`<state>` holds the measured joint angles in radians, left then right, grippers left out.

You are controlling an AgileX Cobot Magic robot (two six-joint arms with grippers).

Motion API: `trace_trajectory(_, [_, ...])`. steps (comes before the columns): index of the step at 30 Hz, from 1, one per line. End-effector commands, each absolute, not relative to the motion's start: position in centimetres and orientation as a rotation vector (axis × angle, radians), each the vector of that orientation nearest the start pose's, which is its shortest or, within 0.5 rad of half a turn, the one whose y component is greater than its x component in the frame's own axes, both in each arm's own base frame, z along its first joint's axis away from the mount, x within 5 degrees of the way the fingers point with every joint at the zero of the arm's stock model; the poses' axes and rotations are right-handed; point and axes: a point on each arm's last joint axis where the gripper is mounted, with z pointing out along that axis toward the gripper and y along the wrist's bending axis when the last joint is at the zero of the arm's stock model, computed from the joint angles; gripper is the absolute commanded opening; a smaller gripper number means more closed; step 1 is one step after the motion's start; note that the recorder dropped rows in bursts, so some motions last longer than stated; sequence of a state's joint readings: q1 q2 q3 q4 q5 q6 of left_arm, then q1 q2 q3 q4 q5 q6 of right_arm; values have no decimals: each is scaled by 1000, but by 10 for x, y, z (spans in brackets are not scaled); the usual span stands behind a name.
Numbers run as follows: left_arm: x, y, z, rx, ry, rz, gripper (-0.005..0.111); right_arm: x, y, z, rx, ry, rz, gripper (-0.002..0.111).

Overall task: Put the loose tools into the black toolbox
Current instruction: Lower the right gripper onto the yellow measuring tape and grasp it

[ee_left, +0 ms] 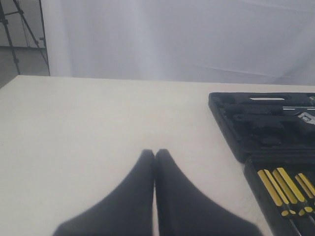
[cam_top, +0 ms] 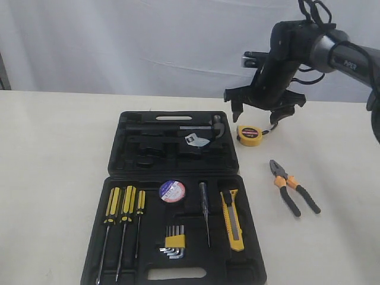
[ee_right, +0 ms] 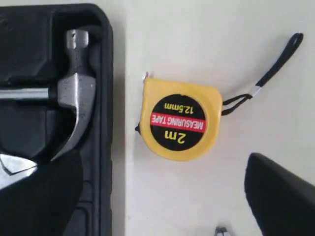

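Right wrist view: yellow tape measure [ee_right: 179, 119] lies beneath parted fingers [ee_right: 280, 191], untouched.

R of toolbox [cam_top: 133, 160] lies tape measure [cam_top: 249, 135], pliers [cam_top: 294, 193] farther R.

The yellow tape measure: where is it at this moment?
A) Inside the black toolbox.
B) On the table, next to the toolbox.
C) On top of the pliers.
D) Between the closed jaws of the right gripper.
B: the yellow tape measure lies flat on the table just outside the black toolbox, below the open right gripper, which does not hold it.
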<state>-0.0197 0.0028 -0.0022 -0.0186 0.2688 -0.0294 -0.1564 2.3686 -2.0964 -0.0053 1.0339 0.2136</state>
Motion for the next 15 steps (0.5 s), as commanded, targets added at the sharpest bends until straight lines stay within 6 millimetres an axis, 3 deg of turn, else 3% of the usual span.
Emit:
trace_trajectory(1, [55, -2, 189, -21, 1753, -58, 0, 509, -86, 177, 554, 2701, -43, 71])
trace_trajectory(8, [55, -2, 189, -21, 1753, -58, 0, 516, -87, 148, 561, 2707, -38, 70])
trace_trajectory(15, [55, -2, 189, -21, 1753, -58, 0, 523, -89, 142, 636, 2624, -13, 70])
